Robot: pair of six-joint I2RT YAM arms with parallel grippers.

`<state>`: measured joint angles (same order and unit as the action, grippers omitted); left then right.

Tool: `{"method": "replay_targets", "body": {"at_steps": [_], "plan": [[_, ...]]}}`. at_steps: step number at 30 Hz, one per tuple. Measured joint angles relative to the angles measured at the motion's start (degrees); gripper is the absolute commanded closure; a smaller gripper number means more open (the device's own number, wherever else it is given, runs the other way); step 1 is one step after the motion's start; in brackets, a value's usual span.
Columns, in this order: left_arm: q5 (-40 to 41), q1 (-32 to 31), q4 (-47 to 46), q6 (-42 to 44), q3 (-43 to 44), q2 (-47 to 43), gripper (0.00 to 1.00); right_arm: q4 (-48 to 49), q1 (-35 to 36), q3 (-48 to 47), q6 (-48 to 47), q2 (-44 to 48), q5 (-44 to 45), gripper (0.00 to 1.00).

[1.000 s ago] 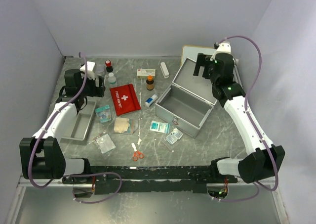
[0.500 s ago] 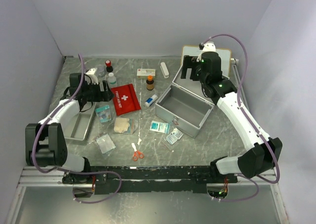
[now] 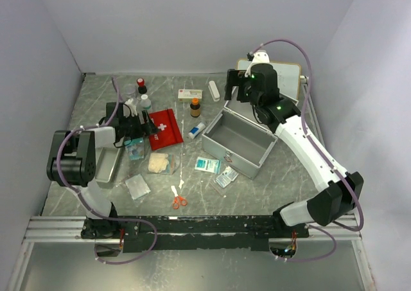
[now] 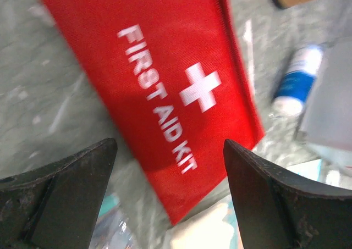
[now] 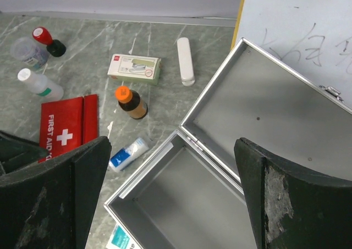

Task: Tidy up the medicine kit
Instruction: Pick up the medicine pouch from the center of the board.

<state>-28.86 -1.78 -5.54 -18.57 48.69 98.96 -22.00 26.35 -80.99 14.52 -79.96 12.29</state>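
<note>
While its jaws stand spread and empty, the left gripper hovers at the red first aid kit pouch, which lies just toward three o'clock, long axis eleven-to-five; the right gripper, likewise parted, hangs farther off over the open metal case.

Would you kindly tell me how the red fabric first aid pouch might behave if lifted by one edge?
The red fabric first aid pouch looks woven and lies flat, so it would probably sag rather than stay stiff. It seems thin, so likely light. Its cloth surface should resist slipping.
</note>
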Motion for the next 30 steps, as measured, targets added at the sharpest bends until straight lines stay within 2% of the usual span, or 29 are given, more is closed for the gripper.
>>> {"method": "replay_targets", "body": {"at_steps": [3, 8, 11, 15, 17, 18, 30], "plan": [[-1.14, -0.9, -3.43, -2.34, 1.29, 3.13, 0.02, -0.5, 0.9, -1.11, 0.0, -0.87, 0.87, 0.02], [-2.58, -1.53, -9.2, -5.99, 3.45, 7.32, 0.13, -1.55, 1.42, -1.55, 0.04, -0.92, 2.49, 0.02], [-2.89, -1.64, -11.65, -7.56, 3.5, 8.52, 0.29, -2.12, 1.42, -1.55, 0.02, -0.92, 3.39, 0.02], [-2.89, -1.73, -13.51, -8.81, 3.34, 10.27, 0.72, -2.82, 1.42, -1.75, -0.04, -1.16, 4.2, 0.02], [-2.97, -1.81, -13.81, -9.38, 3.08, 11.28, 0.88, -2.82, 1.42, -1.99, -0.11, -1.68, 4.35, 0.02], [-3.08, -1.88, -13.92, -9.46, 2.99, 11.67, 0.92, -2.84, 1.42, -2.1, -0.13, -2.08, 4.44, 0.02], [-5.05, -2.19, -12.22, -9.33, 3.02, 11.32, 0.93, -3.04, 2.69, -2.67, -0.17, -5.35, 3.23, 0.02]]}}
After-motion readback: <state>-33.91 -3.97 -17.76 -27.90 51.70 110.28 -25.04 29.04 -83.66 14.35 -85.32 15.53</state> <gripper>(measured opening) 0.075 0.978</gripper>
